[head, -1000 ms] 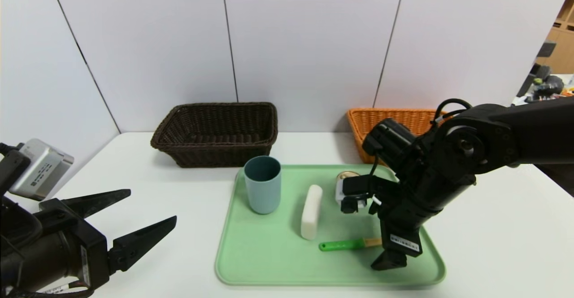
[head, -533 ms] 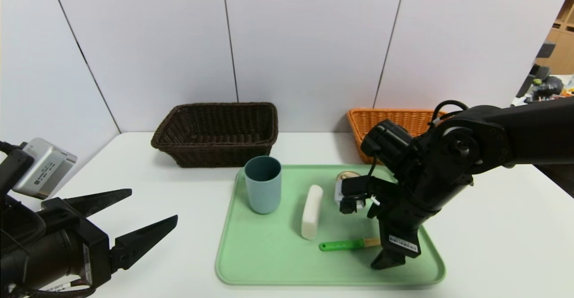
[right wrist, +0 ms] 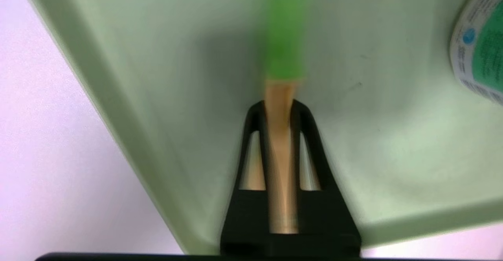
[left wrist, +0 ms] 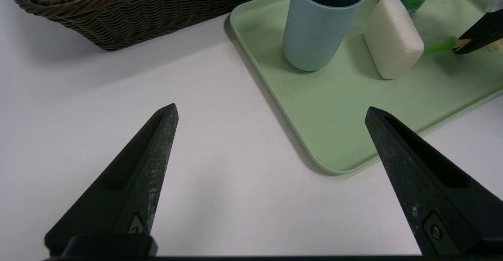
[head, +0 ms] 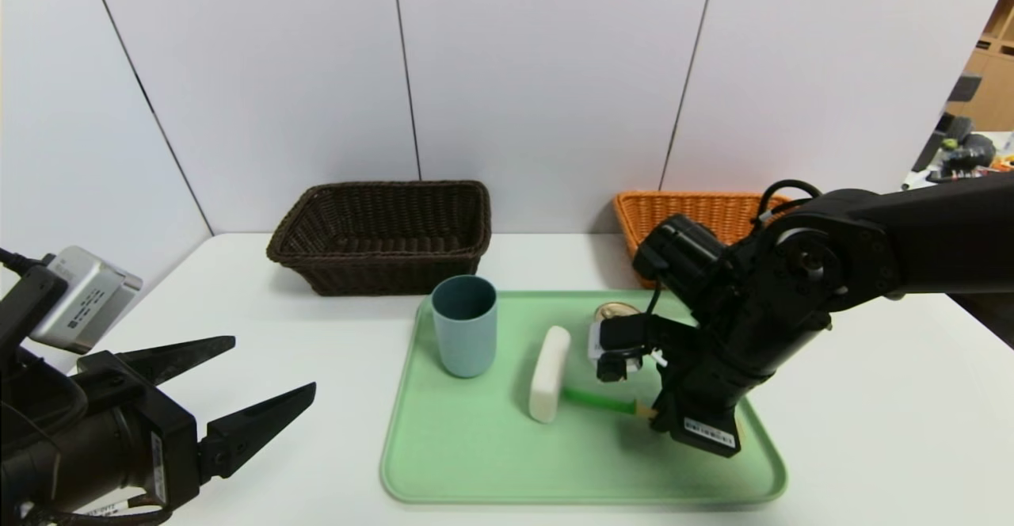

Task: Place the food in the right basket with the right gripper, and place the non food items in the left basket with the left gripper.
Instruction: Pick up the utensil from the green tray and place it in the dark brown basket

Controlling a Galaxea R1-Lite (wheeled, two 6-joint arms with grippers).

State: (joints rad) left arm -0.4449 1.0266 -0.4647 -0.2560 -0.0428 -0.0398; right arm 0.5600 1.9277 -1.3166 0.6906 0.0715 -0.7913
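Right wrist view shows what the head view hides: the right gripper [right wrist: 279, 111] clamped on the tan end of the green brush [right wrist: 283, 29] over the green tray [right wrist: 118, 107], beside the can [right wrist: 481, 45]. Head view hides those fingertips behind the arm, the brush handle [head: 596, 401] blurred by the soap bar [head: 548, 362]; the left gripper [head: 238, 387] hangs spread wide over the table [head: 317, 336], left of the tray

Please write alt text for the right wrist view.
The right gripper is shut on the tan end of a green-handled tool above a light green tray. A green-labelled can shows at the edge.
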